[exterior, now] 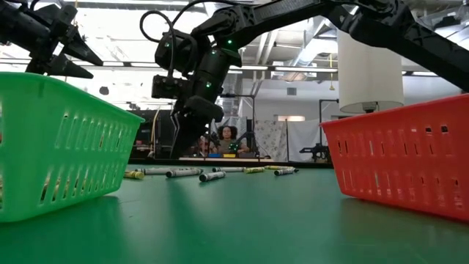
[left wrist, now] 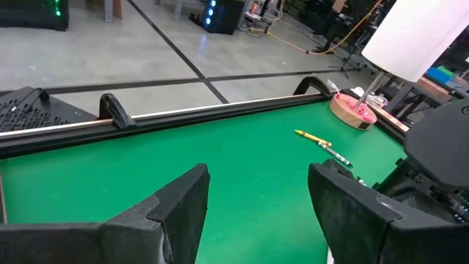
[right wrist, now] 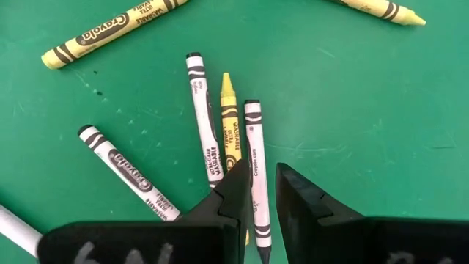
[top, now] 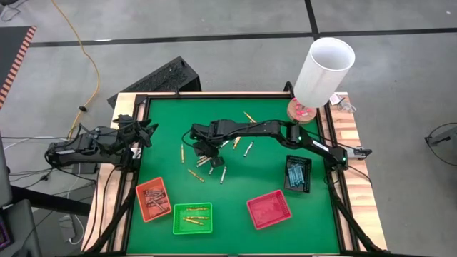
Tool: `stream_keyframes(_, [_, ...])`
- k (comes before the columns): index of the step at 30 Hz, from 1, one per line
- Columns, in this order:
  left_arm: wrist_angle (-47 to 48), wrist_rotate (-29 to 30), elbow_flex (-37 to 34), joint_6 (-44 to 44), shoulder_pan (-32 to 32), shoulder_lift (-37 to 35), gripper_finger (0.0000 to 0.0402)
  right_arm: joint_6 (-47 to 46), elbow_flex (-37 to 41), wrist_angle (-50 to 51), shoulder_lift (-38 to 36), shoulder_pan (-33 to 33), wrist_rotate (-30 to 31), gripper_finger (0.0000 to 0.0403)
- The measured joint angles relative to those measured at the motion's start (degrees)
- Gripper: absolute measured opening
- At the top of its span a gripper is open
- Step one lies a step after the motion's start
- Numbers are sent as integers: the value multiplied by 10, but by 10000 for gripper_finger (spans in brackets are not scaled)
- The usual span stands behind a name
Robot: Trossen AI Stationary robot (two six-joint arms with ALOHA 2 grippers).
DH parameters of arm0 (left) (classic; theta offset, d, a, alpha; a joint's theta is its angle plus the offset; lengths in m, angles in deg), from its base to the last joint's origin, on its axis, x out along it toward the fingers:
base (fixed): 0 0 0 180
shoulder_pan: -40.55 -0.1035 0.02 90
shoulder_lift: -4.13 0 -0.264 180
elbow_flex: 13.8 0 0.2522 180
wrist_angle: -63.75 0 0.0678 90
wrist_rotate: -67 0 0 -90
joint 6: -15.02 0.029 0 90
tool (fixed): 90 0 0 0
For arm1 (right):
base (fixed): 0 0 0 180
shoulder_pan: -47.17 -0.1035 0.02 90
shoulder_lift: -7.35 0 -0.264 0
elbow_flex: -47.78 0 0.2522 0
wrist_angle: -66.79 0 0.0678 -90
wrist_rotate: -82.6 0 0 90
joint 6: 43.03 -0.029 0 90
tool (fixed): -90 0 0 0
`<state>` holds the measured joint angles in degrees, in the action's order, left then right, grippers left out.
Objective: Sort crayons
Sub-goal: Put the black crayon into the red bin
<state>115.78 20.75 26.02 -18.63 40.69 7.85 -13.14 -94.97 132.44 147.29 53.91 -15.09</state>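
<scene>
Several yellow and silvery-grey crayons (top: 214, 164) lie loose on the green mat (top: 243, 185) at its middle. My right gripper (right wrist: 262, 183) hangs over them pointing steeply down, open by a narrow gap. Its fingers stand on either side of one grey crayon (right wrist: 253, 147), which lies flat beside a yellow crayon (right wrist: 229, 110). I cannot tell whether the fingers touch it. In the low view my right gripper (exterior: 187, 150) sits just above the row of crayons (exterior: 183, 173). My left gripper (left wrist: 256, 191) waits open at the mat's left edge (top: 146, 132), holding nothing.
Along the near side stand an orange tray (top: 153, 198) with reddish-brown crayons, a green tray (top: 193, 218) with yellow ones and a red tray (top: 269, 210). A black tray (top: 298, 174) with blue crayons sits at the right. A white cylinder (top: 325, 71) stands at the far right corner.
</scene>
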Motion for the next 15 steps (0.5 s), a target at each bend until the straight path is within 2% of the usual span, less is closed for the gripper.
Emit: stream_keyframes(15, [1, 0, 0, 0, 0, 0, 223, 6, 0, 0, 20, 6, -3, 75])
